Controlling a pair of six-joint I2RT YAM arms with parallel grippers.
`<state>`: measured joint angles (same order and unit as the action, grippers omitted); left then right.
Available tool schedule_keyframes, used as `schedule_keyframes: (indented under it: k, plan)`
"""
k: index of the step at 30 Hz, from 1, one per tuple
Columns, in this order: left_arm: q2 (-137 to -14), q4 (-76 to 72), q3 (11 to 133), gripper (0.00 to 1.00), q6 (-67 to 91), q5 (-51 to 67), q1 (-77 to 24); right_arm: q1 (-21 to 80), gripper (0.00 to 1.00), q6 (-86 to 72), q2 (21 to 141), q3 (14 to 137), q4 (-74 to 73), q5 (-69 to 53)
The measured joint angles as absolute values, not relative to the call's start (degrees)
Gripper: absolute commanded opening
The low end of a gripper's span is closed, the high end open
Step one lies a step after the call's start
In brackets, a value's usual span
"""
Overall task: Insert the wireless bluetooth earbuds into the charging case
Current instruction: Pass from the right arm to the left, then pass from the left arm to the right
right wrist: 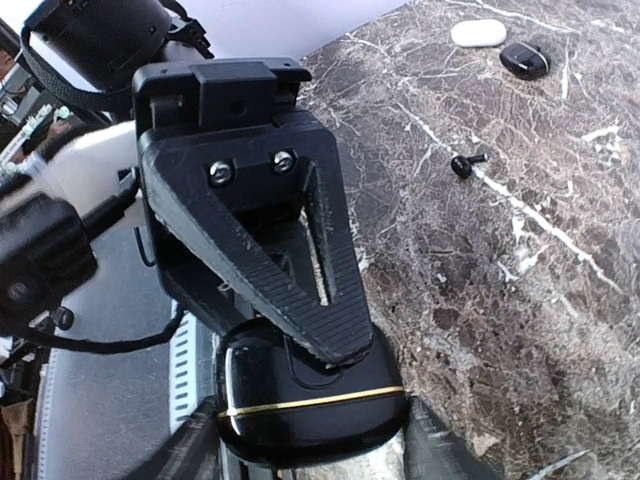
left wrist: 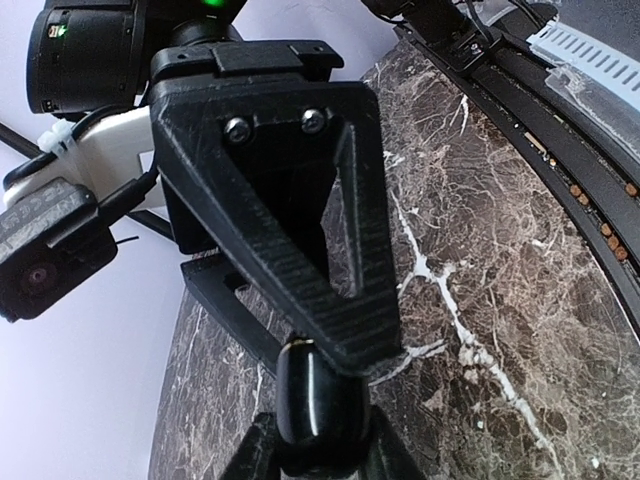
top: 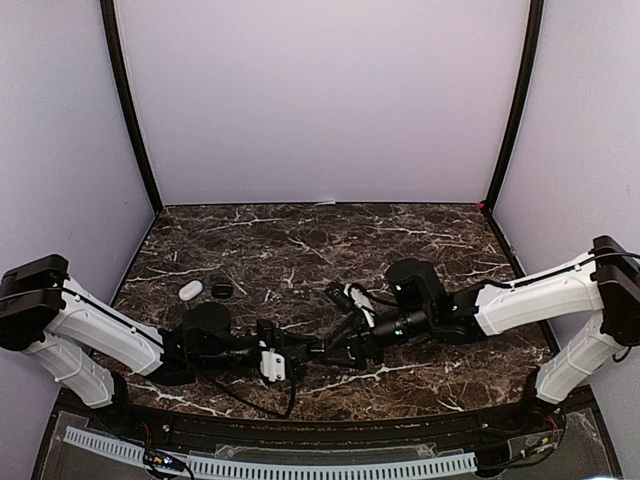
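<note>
Charging case (right wrist: 310,410) fills right jaws, left jaws pinch it too (left wrist: 312,400), above lilac-walled marble table (top: 300,240).

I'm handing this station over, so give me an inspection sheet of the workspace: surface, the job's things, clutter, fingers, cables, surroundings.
Surface: dark, white-veined marble tabletop.
Job's things: gold-seamed black case is held where the two arms meet. A loose black earbud lies on the marble. A white oval case and a small black case sit side by side, not touching, at the far left.
Clutter: nothing seen.
Fingers: the right fingers clamp the gold-seamed black case. The left fingers are closed on that case too.
Cables: a black cable sags beside the left wrist.
Surroundings: lilac walls, black frame posts, white slotted duct at the near edge.
</note>
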<state>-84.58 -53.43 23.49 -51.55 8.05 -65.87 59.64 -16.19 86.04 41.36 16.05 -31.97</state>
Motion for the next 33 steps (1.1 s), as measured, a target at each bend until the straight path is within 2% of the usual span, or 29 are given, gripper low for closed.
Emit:
schedule_keyframes:
  k: [4,10,19,25,33]
  plan:
    - [-84.51,-53.32,23.62,0.21,-43.53,10.59,-64.18,59.46,0.79,-15.35,85.08,40.53,17.74,-31.31]
    - [-82.24,-52.47,24.51,0.22,-25.87,17.19,-56.49,58.13,0.8,-14.02,76.95,34.26,22.9,-29.47]
    - [-81.41,-53.49,26.17,0.22,-9.41,26.24,-54.43,57.21,0.8,-8.49,70.24,29.63,32.64,-19.94]
    - [-81.34,-55.83,24.32,0.22,-8.36,28.75,-53.84,57.21,0.78,-6.7,70.94,31.2,33.36,-16.01]
    - [-79.68,-55.99,19.64,0.21,-20.62,26.89,-53.89,57.21,0.78,-14.33,71.75,33.32,29.43,-14.26]
